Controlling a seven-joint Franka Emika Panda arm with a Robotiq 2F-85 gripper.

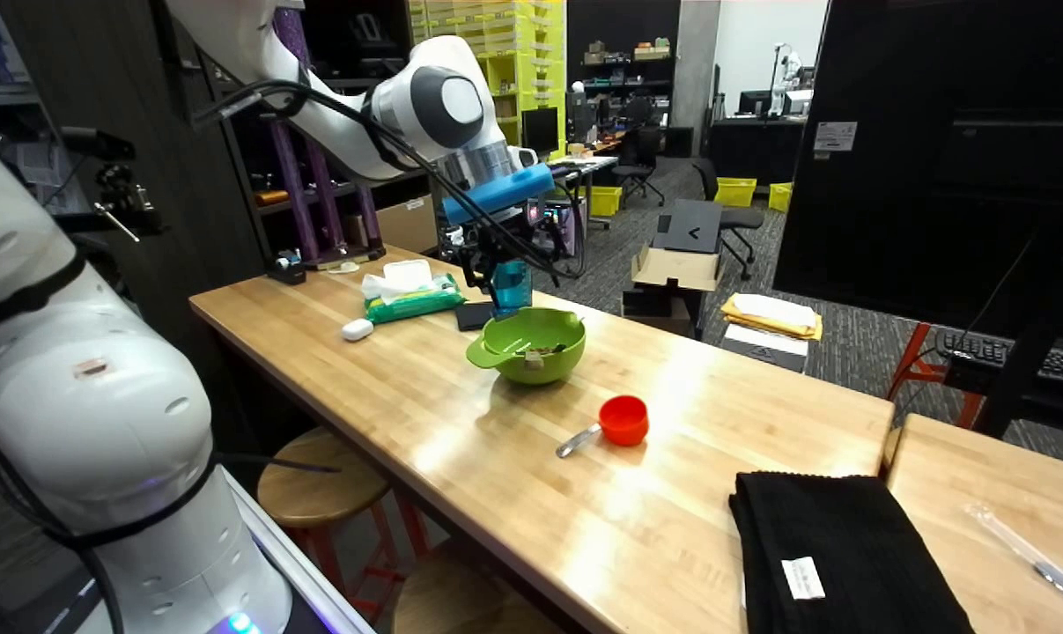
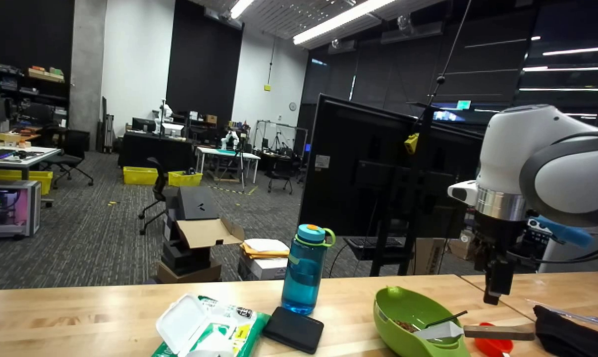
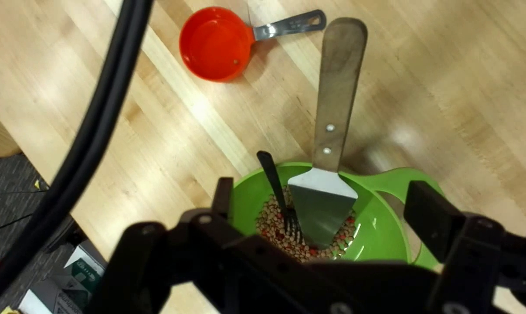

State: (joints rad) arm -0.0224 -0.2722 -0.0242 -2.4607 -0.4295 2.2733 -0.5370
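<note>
“Two jaws, spread wide, pinching nothing. What are we nearest?”

“Our green bowl (image 3: 387, 235), between the long edges of the tabletop (image 1: 461, 431); spatula (image 3: 328, 139) and fork (image 3: 276, 183) reach past its rim, over loose brown and red bits (image 3: 267, 220).”

“What could go wrong?”

“If we clipped that overhanging spatula, it might flip out or tip the bowl, spilling them. Toward the short edge by the black cloth (image 1: 839, 546), we could bump the red measuring cup (image 3: 217, 43) by swinging wide.”

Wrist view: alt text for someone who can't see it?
An open, empty gripper extends from the bottom edge across a green bowl of small brown and red pieces. A black fork and spatula rest in it, handles past the rim; a red measuring cup sits on the table near the top.
</note>
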